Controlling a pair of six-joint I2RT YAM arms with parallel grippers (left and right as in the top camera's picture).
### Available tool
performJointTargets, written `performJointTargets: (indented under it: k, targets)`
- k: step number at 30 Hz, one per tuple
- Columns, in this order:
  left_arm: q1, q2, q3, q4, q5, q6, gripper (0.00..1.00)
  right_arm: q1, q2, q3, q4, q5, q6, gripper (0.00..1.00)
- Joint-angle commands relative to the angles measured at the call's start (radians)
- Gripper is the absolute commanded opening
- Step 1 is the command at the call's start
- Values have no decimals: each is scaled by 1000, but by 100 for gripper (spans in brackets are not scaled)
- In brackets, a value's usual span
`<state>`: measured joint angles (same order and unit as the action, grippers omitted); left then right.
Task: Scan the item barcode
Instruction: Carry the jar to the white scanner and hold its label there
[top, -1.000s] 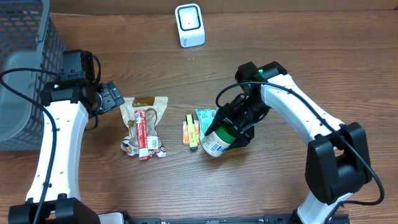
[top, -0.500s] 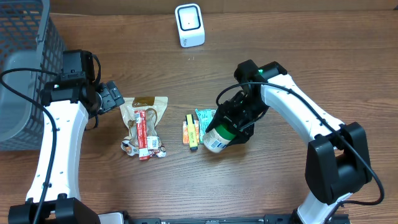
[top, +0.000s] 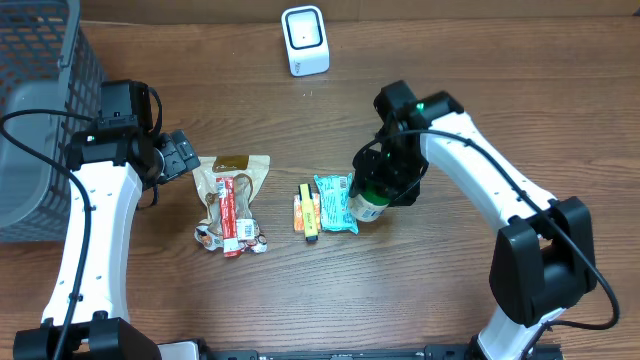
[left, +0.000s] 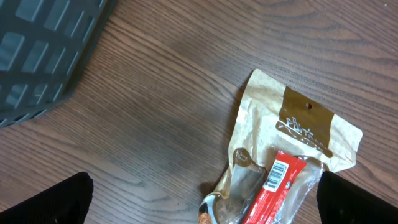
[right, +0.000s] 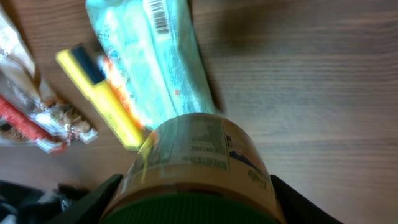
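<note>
The right hand (top: 388, 178) is clamped around a round jar with a pale label and green lid (right: 198, 163), holding it tilted. Whether its base touches the wooden worktop (top: 450, 90) is hard to tell. Just beyond the jar lies a flat teal plastic packet (right: 152, 56), with a yellow marker-like stick (right: 106, 99) beside it. The white box-shaped scanner (top: 304, 40) sits well apart, ahead of that hand. The left hand (top: 182, 155) is spread wide and empty, next to a brown paper snack pouch (left: 298, 134), with a grey mesh basket (left: 43, 50) on its other side.
</note>
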<state>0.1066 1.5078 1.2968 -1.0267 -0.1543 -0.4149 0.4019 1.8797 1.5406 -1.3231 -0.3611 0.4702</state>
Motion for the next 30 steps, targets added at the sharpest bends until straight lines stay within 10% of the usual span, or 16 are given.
performJointTargets:
  k: [1, 13, 30]
  targets:
    - [2, 6, -4, -1, -10, 4, 100, 1, -17, 207, -68, 39, -93, 16]
    - [2, 6, -4, -1, -10, 4, 100, 1, -17, 790, -204, 74, -157, 15]
    - [2, 6, -4, -1, -10, 4, 100, 3, 59, 646, 352, 178, -166, 12]
